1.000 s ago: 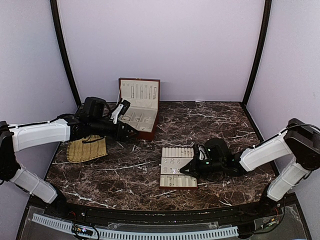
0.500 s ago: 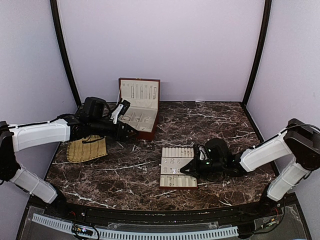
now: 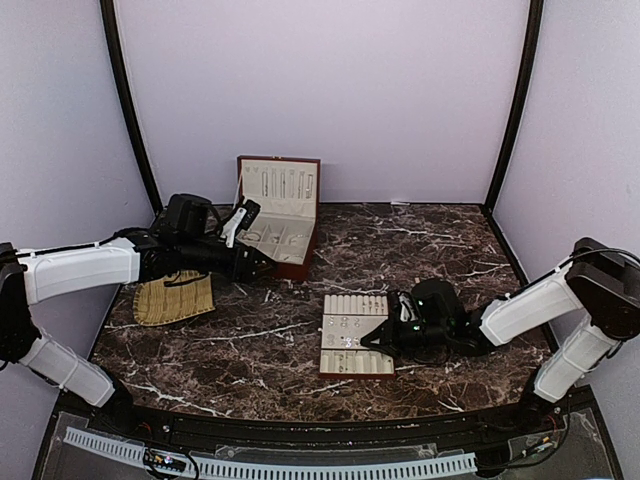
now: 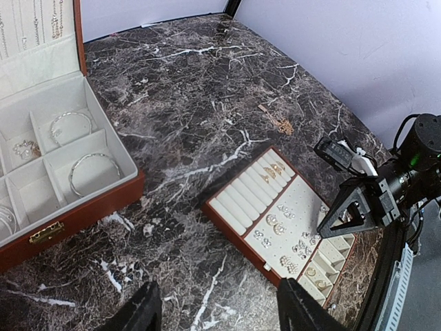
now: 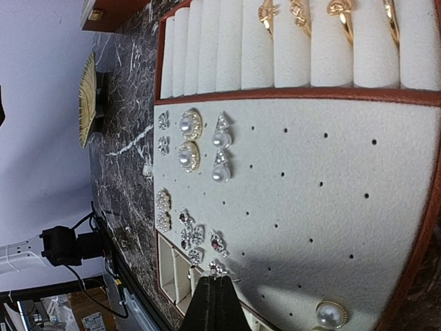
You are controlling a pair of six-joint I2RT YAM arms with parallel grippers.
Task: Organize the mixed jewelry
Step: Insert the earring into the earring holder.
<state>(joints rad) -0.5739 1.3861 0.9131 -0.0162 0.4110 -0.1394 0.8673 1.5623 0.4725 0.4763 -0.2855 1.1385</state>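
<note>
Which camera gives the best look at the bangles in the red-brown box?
The left wrist view: bangles lie plainly in its compartments. The top view shows the box too small; the right wrist view only its corner.

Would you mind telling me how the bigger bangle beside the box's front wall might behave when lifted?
The bangle is a thin metal hoop, so probably stiff and light. Lying flat, it may slip from a pinch. On edge, it would likely roll.
</note>
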